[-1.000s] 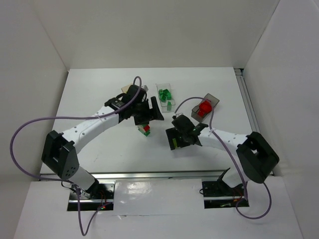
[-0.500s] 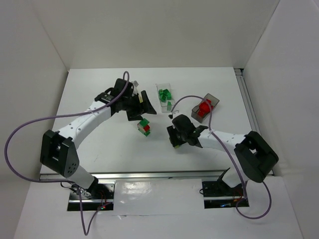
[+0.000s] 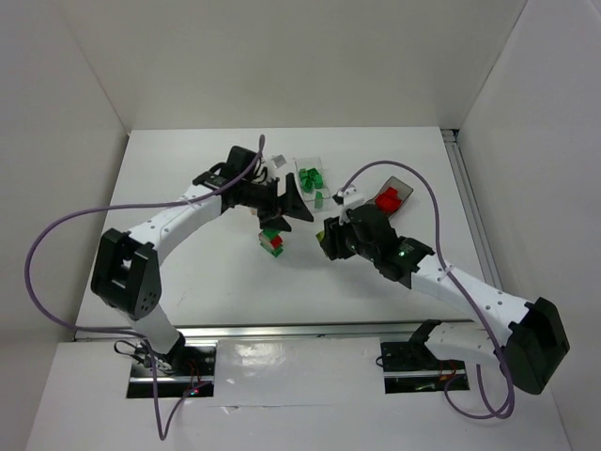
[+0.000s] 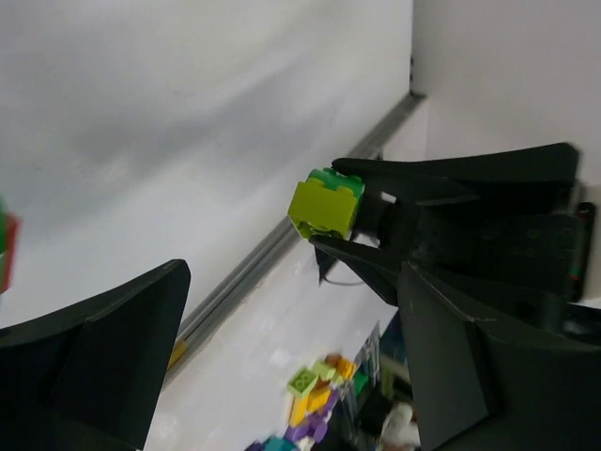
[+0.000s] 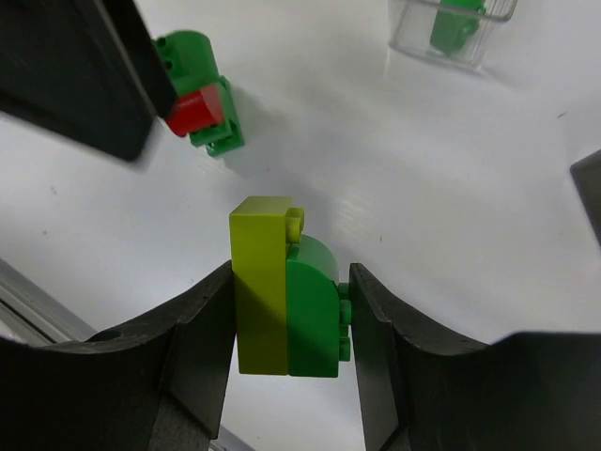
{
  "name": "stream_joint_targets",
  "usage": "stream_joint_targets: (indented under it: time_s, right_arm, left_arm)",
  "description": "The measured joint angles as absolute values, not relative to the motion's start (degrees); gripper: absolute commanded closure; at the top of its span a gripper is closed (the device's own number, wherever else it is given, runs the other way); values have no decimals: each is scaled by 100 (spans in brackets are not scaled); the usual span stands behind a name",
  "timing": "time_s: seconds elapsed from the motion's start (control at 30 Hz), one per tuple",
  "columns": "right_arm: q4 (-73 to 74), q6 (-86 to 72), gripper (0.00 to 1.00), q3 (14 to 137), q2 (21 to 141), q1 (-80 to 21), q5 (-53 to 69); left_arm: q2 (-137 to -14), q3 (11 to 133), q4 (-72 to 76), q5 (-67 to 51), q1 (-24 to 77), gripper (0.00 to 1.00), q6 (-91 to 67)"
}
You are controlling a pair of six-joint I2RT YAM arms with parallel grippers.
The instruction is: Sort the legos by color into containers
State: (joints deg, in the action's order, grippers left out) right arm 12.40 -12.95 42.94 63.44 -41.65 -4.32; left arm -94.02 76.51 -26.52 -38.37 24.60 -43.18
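The right fingers (image 5: 202, 348) have closed and swung toward centre, clamping a lime-and-green lego stack (image 5: 268, 301) above the counter (image 3: 188, 169). The left fingers (image 4: 103, 348) gape wide near a red-and-green stack (image 3: 273, 241).

The left arm (image 3: 178, 218) and the right arm (image 3: 470, 291), both standing at the near edge of the table (image 3: 188, 169), have white shells between black joints, a thin purple cable (image 3: 153, 413) loops along each, and the left gripper (image 4: 291, 272) and the right gripper (image 5: 291, 282) have broad matte black fingers (image 5: 188, 348).
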Motion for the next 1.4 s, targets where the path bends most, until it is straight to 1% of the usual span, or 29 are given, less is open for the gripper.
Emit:
stream_joint_targets:
  time_s: [0.17, 0.3, 0.33, 0.47, 0.53, 0.67, 0.77, 0.87, 1.0, 1.1, 1.17, 1.3, 1.33, 1.37, 1.4]
  right_arm:
    - [1466, -1286, 62, 4587, 6265, -4165, -427]
    - [1592, -1273, 62, 4630, 6257, -4165, -427]
    - [1621, -1273, 62, 4637, 6257, -4165, -427]
    - [1684, -1273, 62, 4652, 6257, -4165, -423]
    - [1702, -1273, 62, 4659, 6257, -4165, -419]
    - [1741, -1273, 62, 4713, 6257, -4165, -405]
    - [1782, -1253, 62, 4779, 6252, -4165, -390]
    - [1820, -1251, 62, 4790, 6252, -4165, -377]
    - [1850, -1251, 62, 4801, 6252, -4165, -362]
    - [1850, -1251, 62, 4810, 6252, -4165, -362]
    - [1852, -1251, 62, 4821, 6252, -4165, -360]
    - [1855, -1251, 62, 4823, 6252, -4165, -355]
    - [1855, -1251, 62, 4823, 6252, -4165, -355]
    - [1855, -1251, 62, 4825, 6252, -4165, -357]
    - [1852, -1251, 62, 4825, 6252, -4165, -357]
  left_arm:
    - [-9985, 7712, -2169, -4602, 2779, 1, -4213]
    - [-10261, 7671, -1774, -5078, 2794, 8, -4211]
    - [-10280, 7658, -1704, -5153, 2801, 12, -4213]
    - [-10289, 7577, -1345, -5419, 2814, 20, -4200]
    - [-10302, 7520, -1168, -5559, 2825, 23, -4204]
    - [-10379, 7373, -775, -5808, 2847, 25, -4228]
    - [-10468, 7334, -626, -5889, 2871, 25, -4237]
    - [-10492, 7334, -582, -5924, 2886, 28, -4226]
    - [-10492, 7334, -519, -5964, 2904, 36, -4241]
    - [-10492, 7334, -408, -6003, 2921, 38, -4246]
    - [-10492, 7334, -351, -6018, 2939, 42, -4259]
    - [-10525, 7334, -191, -6058, 2987, 43, -4344]
    - [-10541, 7334, -158, -6066, 2995, 47, -4375]
    - [-10562, 7334, -117, -6086, 3004, 55, -4390]
    - [-10573, 7334, -102, -6095, 3009, 59, -4421]
